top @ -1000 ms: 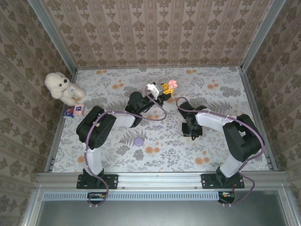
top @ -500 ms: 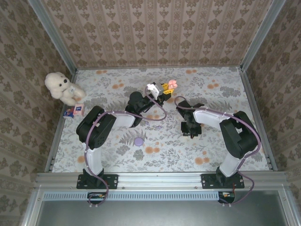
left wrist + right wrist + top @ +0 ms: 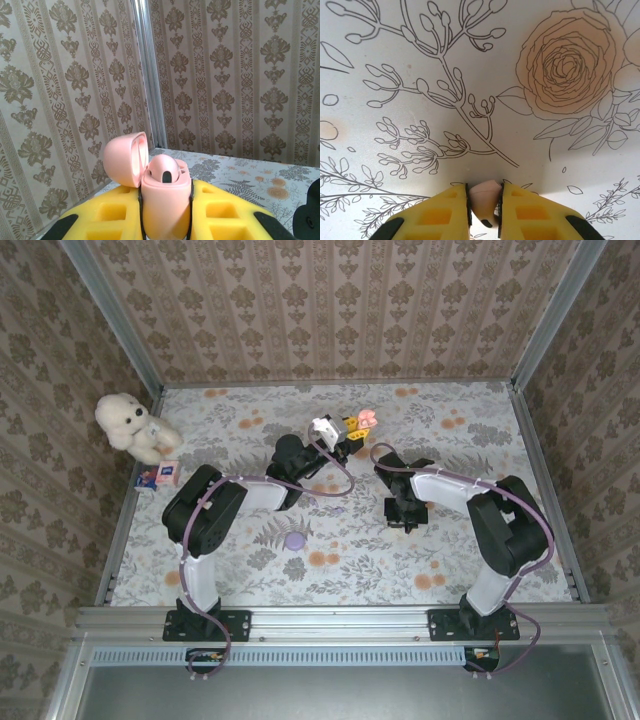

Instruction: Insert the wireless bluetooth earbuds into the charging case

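On the floral cloth (image 3: pixel 480 540), two arms are splitting the job. The left gripper (image 3: pixel 166 194) is up off the table, clamped around the pink charging case (image 3: pixel 162 175) with its lid flipped open. One bud already sits inside. The right gripper (image 3: pixel 484 200) is down at the cloth with its yellow pads pinched on the pale pink earbud (image 3: pixel 484 191). So I'd call this the pickup step, grip just about made. Next move as I see it: lift straight up, carry the bud over to the case, line it up with a seat and press gently. It's tiny, so it could easily twist in the pads.
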{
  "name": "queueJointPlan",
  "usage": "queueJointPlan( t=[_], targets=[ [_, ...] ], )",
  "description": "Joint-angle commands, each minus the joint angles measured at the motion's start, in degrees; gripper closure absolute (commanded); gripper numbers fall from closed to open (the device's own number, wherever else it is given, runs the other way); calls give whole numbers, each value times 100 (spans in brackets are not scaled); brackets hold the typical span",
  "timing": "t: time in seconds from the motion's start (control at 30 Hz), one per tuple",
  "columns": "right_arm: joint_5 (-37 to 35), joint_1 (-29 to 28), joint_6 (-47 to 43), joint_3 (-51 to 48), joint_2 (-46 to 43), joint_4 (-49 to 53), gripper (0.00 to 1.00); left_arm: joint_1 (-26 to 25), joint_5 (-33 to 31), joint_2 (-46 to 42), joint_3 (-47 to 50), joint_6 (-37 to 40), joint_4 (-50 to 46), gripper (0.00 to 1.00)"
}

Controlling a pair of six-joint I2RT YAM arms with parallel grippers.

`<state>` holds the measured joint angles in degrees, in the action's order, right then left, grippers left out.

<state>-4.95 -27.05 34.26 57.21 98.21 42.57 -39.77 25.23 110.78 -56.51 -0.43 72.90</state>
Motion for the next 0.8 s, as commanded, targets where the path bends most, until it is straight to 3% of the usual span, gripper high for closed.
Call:
queueJointPlan(
  t=[0.0,0.43,0.77],
  targets=[
    [-268,13,-51,-246,-200,-338,84,-39,-10,22,-72,-83,224,100],
    [-491,15,-5,-880,-1812,-1100,86,-43,-15,29,-140,-142,232,100],
    [-804,82,-169,-887,-3588,-1475,85,-47,7,-21,-176,-141,226,100]
  ],
)
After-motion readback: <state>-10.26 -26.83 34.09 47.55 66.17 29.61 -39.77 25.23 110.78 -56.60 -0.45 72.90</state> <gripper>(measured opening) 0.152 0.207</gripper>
